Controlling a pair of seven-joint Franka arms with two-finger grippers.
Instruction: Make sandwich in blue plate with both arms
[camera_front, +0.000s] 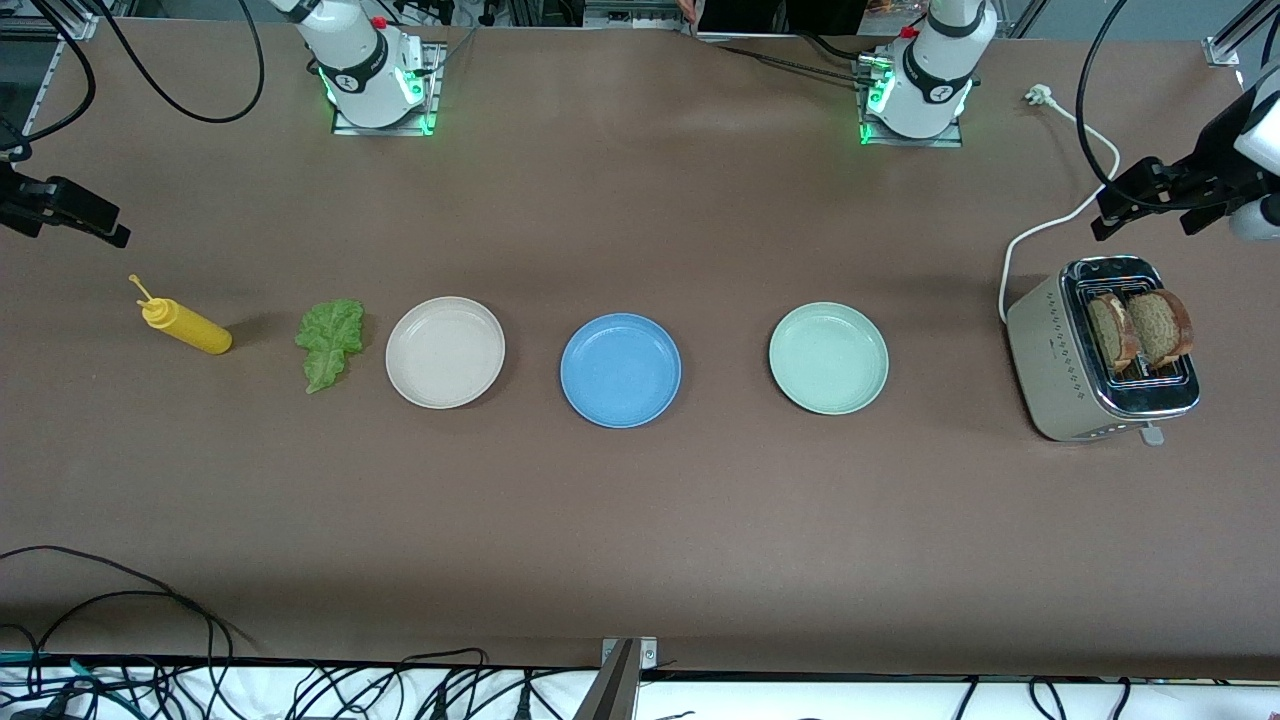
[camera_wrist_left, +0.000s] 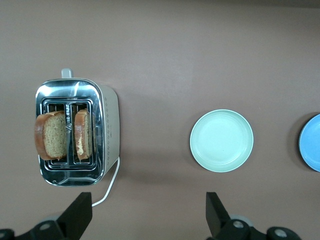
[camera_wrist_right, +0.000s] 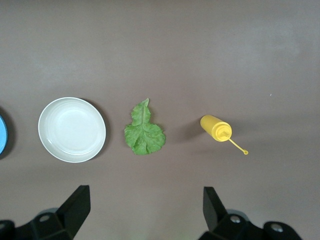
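- The blue plate (camera_front: 620, 370) sits bare at the middle of the table, between a cream plate (camera_front: 445, 352) and a mint-green plate (camera_front: 828, 358), in reach of both arms.
- Two bread slices (camera_front: 1140, 330) stand in the toaster (camera_front: 1060, 380) at the left arm's end; the left gripper (camera_wrist_left: 149, 215) hangs over the table just beside it, fingers spread and empty, apparently staged to lift a slice.
- The lettuce leaf (camera_front: 330, 343) lies beside the cream plate, a yellow squeeze bottle (camera_front: 187, 326) next along; the right gripper (camera_wrist_right: 145, 212) hangs over that end, likewise spread and empty.
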